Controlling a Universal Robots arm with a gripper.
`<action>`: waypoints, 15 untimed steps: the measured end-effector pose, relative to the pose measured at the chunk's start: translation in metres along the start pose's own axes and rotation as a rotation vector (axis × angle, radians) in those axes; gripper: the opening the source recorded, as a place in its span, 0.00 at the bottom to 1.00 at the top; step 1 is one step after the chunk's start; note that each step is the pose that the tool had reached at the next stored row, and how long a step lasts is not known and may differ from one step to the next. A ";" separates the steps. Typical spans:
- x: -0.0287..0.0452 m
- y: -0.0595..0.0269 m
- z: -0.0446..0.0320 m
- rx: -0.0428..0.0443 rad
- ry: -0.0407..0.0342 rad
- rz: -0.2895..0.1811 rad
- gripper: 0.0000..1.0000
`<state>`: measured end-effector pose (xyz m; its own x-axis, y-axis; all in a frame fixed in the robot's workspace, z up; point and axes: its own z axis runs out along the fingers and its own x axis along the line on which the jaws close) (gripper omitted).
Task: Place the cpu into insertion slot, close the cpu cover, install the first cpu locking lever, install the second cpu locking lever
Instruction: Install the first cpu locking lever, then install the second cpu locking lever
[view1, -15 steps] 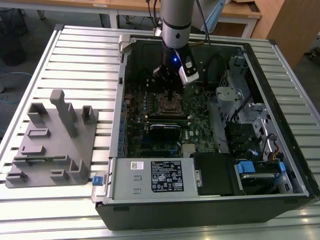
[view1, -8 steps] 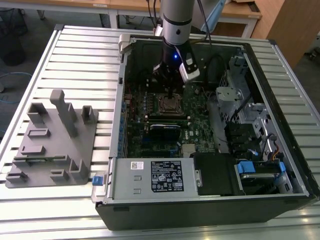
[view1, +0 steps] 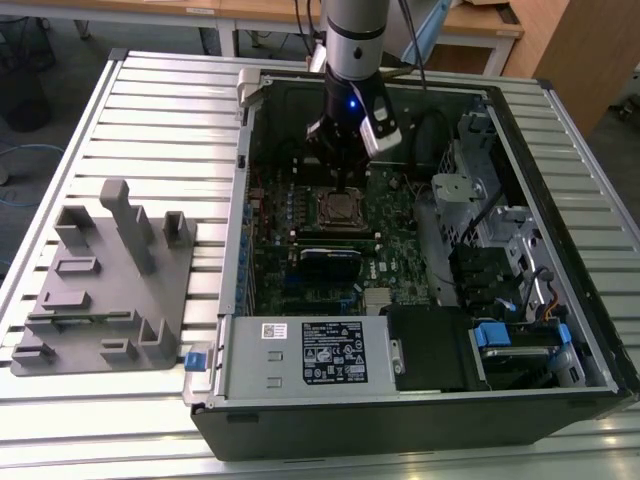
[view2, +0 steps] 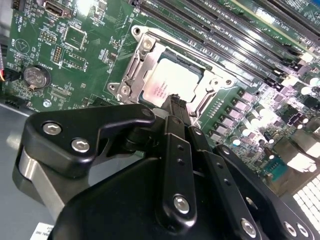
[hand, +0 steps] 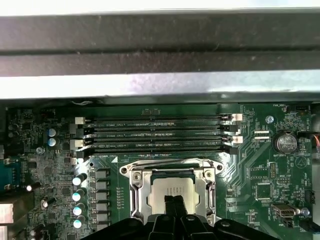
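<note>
While the gripper (hand: 174, 201) was held directly above it, fingers pressed together and empty, the cpu (hand: 171, 192) was observed seated flat in the insertion slot (view2: 131, 72), metal top upward, edges square with the socket rim.

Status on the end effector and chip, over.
End effector shut, tips over the pale silver square cpu. Chip seated in the silvery-rimmed insertion slot. Nothing obstructing.

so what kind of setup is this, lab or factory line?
Looks like a lab or workshop test bench, not a line: an open computer case lies on a slatted metal table, a grey fixture plate sits beside it, and wooden desks stand behind.
</note>
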<state>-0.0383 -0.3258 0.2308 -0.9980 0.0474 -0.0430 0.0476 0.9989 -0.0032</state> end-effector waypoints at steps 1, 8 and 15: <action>-0.0001 0.0000 -0.0011 0.0000 0.0000 0.000 0.11; -0.0003 0.0000 -0.0068 0.0001 0.0000 0.000 0.11; -0.0003 0.0000 -0.0073 0.0001 0.0000 0.000 0.11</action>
<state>-0.0383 -0.3258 0.2380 -0.9980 0.0473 -0.0430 0.0475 0.9989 -0.0033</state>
